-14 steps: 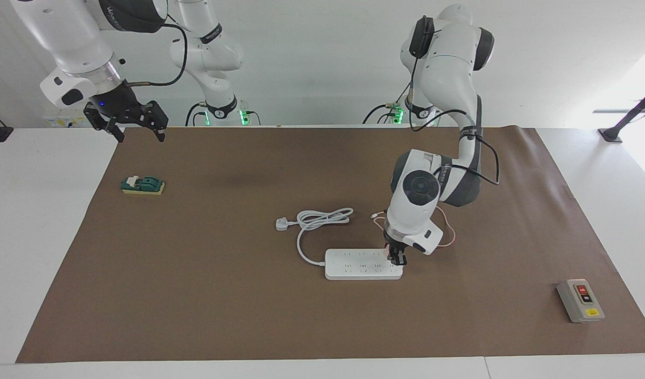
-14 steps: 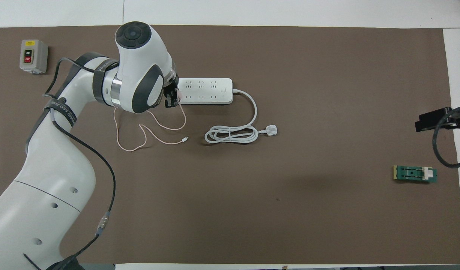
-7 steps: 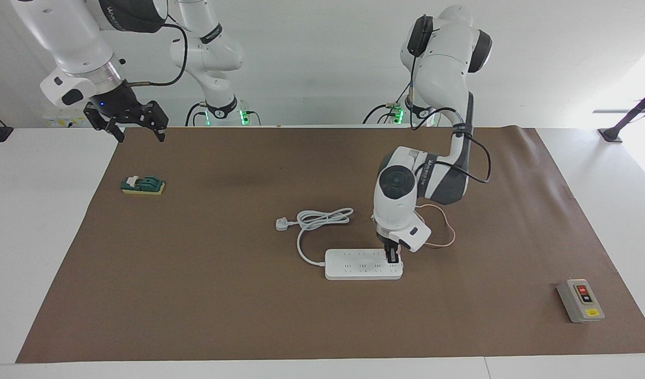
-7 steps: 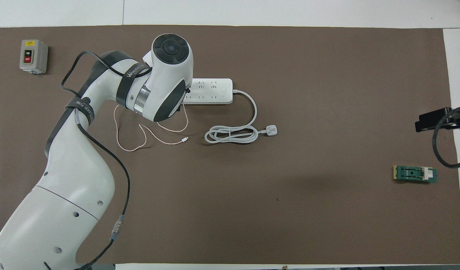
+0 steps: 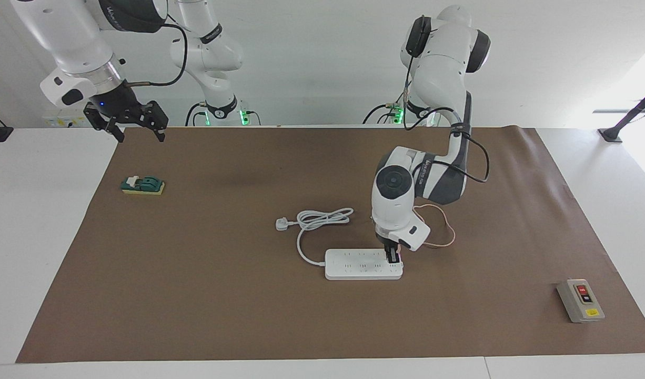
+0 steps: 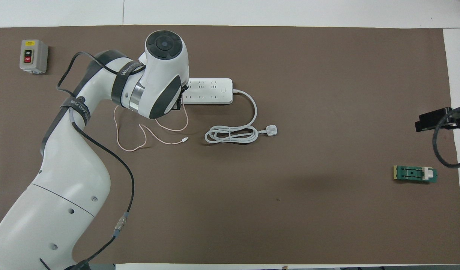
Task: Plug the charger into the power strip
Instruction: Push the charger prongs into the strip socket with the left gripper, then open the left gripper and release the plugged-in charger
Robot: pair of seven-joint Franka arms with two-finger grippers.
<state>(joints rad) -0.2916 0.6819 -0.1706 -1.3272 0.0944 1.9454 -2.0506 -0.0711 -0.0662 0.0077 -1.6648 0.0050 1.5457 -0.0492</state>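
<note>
We look from high across the table (image 5: 33,221) toward the robots in the facing view, taking in the whole brown mat (image 5: 222,305) and both arm bases. In the overhead view we look steeply down from above the robots' end. Both share the mat, half a turn apart.

Charger body hidden under left arm's wrist (image 6: 160,82); power strip (image 6: 211,91) end covered too
</note>
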